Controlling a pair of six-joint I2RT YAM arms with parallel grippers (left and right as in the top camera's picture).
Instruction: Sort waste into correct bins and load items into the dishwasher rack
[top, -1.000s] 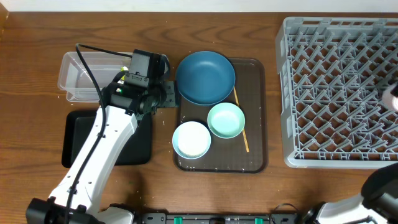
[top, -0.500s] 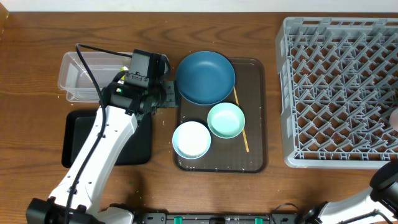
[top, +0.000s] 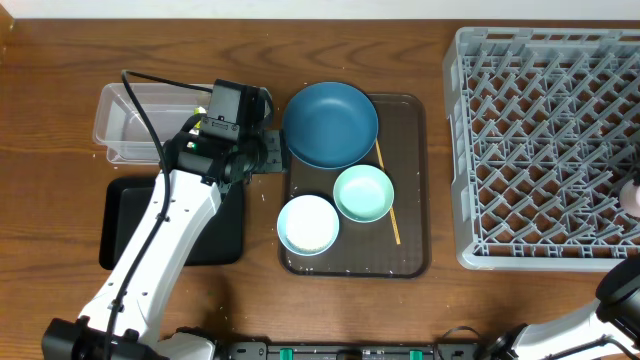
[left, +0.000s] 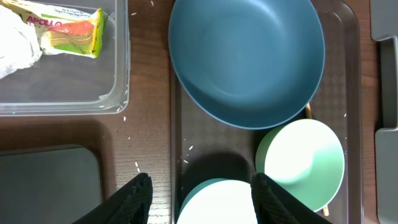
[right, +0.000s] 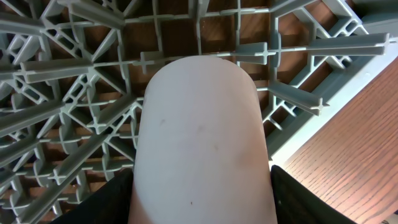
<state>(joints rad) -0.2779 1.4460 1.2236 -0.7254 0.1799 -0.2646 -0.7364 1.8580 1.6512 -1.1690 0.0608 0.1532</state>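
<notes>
My left gripper (left: 202, 200) hangs open above the left edge of the brown tray, its fingers (left: 134, 199) apart over the white bowl (left: 217, 202) with nothing between them. Beside it are the dark-blue bowl (left: 245, 56), the mint-green bowl (left: 301, 158) and the thin wooden stick (top: 387, 205). The yellow-green wrapper (left: 65, 26) and white tissue (left: 13, 38) lie in the clear tub (top: 135, 122). The black tray (top: 175, 225) holds nothing. My right gripper (right: 202, 205) is shut on the small white cup (right: 202, 137), low over the grey dishwasher rack (right: 74, 112) near its right edge.
The brown serving tray (top: 412, 180) sits mid-table under the three bowls. A few white grains (left: 135, 165) are scattered on the wood between tub and tray. Bare wooden table (right: 348, 162) shows just past the rack's outer wall.
My right gripper has carried the cup along the rack's right edge toward the table's front. The left arm has not moved.
</notes>
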